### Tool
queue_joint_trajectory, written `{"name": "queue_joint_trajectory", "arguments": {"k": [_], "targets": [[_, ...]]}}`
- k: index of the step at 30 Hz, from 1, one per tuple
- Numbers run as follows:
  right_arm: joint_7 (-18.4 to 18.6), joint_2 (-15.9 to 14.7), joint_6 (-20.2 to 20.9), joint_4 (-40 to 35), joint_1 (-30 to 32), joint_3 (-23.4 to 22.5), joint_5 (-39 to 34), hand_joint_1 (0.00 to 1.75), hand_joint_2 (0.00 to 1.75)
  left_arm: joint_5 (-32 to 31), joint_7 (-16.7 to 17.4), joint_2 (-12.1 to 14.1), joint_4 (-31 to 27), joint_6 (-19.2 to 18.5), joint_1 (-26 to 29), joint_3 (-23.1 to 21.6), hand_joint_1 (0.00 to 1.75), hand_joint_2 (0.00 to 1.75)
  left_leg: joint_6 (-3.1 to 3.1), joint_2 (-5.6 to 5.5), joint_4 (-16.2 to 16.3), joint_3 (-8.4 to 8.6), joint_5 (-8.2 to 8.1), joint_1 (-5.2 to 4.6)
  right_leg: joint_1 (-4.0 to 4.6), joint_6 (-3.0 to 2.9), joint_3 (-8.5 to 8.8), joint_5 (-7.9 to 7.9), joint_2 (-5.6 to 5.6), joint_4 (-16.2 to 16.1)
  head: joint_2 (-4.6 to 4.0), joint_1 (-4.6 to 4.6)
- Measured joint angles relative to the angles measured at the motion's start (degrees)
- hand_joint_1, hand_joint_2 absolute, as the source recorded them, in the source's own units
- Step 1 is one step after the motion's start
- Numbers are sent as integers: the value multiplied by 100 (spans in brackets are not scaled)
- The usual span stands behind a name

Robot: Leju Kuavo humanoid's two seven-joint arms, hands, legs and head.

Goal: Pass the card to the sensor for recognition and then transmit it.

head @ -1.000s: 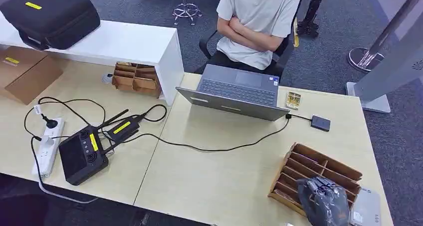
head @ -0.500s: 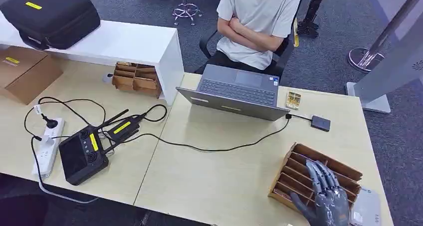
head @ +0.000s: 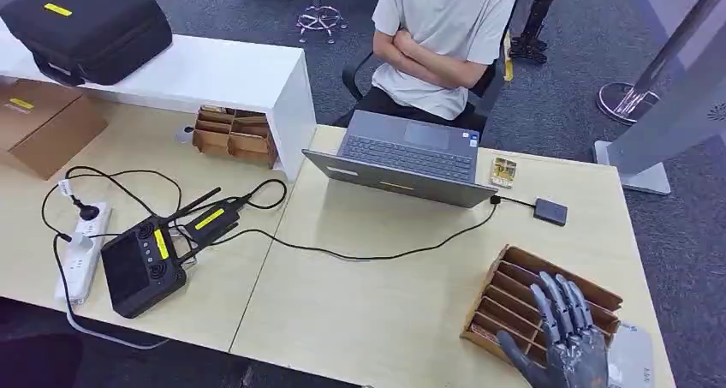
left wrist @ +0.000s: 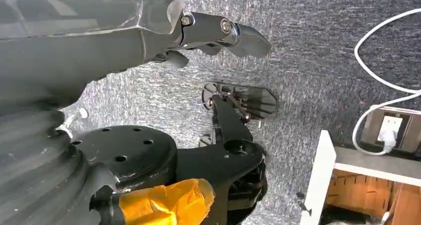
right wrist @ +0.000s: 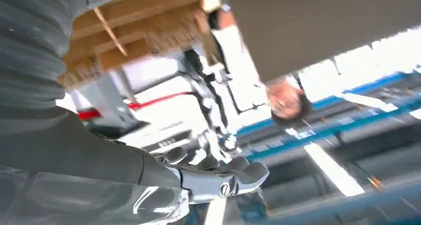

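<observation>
We find a pale wooden table (head: 377, 311) with a person (head: 445, 37) seated behind it, arms folded. A grey laptop (head: 411, 157) stands open at the far edge, its cable running to a small dark sensor (head: 550, 211) to its right. A wooden slotted rack (head: 522, 289) sits at the table's near right corner. The right hand (head: 561, 341) rests over the rack's near end, fingers extended and slightly apart, holding nothing. A white device (head: 632, 358) lies flat just right of the rack, beside that hand. In the left wrist view the left hand (left wrist: 218, 31) hangs above grey carpet, fingers loosely out, empty
</observation>
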Motion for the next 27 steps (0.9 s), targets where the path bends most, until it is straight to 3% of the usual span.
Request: {"name": "queue_joint_trajectory", "arguments": {"k": [11, 27], "targets": [[-57, 15, 0, -1227, 268, 2, -188, 0, 175, 11, -33, 0, -2, 15, 12, 87, 0, 175, 0, 1, 0, 0, 0, 0, 0, 0, -1, 0, 1, 0, 0, 0], [-37, -44, 2, -1448, 340, 66, -256, 0, 175, 13, -66, 0, 0, 15, 15, 111, 0, 175, 0, 1, 0, 1, 0, 0, 0, 0, 0, 0, 1, 0, 0, 0]]}}
